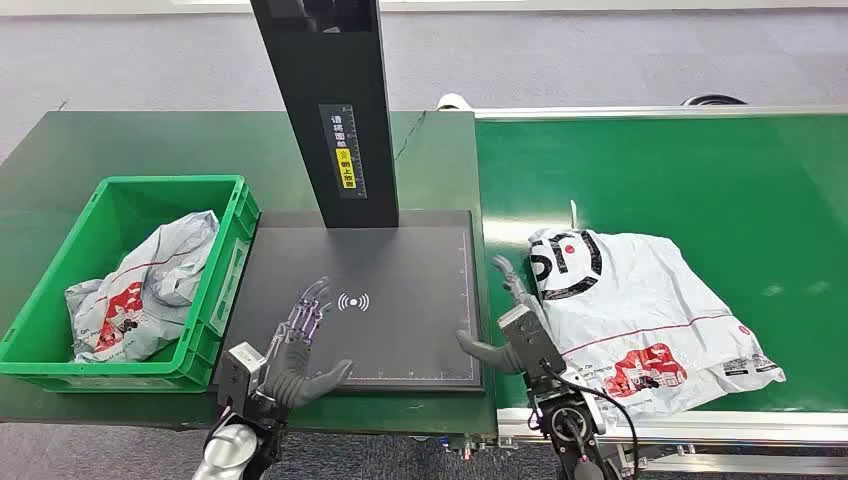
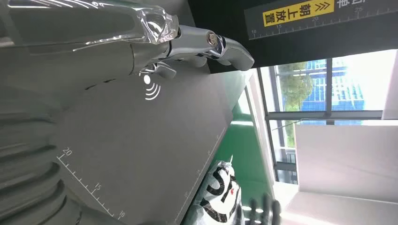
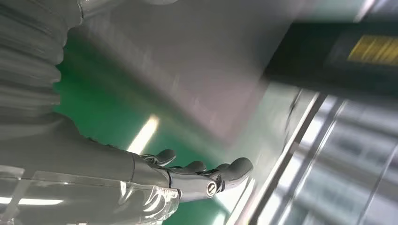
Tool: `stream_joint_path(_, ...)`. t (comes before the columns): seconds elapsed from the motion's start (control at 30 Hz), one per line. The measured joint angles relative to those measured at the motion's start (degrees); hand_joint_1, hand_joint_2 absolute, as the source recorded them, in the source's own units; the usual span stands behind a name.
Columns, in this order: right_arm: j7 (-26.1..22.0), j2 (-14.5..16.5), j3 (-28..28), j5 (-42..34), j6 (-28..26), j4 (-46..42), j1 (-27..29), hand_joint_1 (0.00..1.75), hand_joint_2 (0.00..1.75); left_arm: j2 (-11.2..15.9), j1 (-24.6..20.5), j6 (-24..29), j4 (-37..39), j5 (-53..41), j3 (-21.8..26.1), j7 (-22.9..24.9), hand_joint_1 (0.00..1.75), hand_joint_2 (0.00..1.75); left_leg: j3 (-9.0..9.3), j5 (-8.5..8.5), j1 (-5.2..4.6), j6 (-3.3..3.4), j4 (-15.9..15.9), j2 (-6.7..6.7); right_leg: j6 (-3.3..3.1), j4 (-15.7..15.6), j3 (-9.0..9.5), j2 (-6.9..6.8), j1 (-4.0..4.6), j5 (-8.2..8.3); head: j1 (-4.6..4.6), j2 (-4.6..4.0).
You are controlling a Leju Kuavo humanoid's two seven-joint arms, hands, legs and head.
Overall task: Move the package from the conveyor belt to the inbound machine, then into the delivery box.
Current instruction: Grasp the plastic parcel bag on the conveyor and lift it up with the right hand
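Both my left hand [image 1: 300, 345] and right hand [image 1: 515, 310] were spread empty, package [image 1: 640, 315] lay flat on the conveyor belt [image 1: 700, 170] beside the right hand; slack bag could slip a shallow pinch.

Grey floor [image 1: 600, 70] runs all along the back, looks like carpet. Dark green table [image 1: 120, 140] on the left side. From the left wrist view there's a big window [image 2: 324, 89] with bright daylight, trees and a blue building outside.
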Motion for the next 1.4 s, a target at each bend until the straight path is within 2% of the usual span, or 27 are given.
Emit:
stream_joint_path(0.13, 2.5, -1.5, -3.0, 6.3, -4.7, -0.6, -1.4, 0.0, 1.75, 0.1, 0.0, 0.0, -0.4, -0.2, 0.3, 0.5, 0.0, 1.75, 0.0, 0.0, -0.01, 0.0, 0.0, 0.0, 0.01, 0.0, 0.01, 0.0, -0.02, 0.01, 0.01, 0.0)
stream_joint_path(0.27, 2.8, -2.3, -5.6, 8.5, -5.4, -0.9, -2.1, 0.0, 1.75, 0.1, 0.0, 0.0, -0.8, -0.6, 0.5, 0.7, 0.0, 1.75, 0.01, 0.0, -0.01, 0.0, 0.0, -0.01, 0.0, 0.0, 0.0, 0.0, -0.01, 0.02, -0.01, 0.0)
stream_joint_path(1.4, 2.8, -2.6, -7.8, 8.8, -5.4, -1.0, -2.3, 0.0, 1.75, 0.1, 0.0, 0.0, -1.0, -0.7, 0.6, 0.7, 0.0, 1.75, 0.0, 0.0, 0.0, 0.0, 0.0, -0.01, -0.01, 0.0, 0.0, 0.0, 0.0, 0.02, -0.01, 0.0)
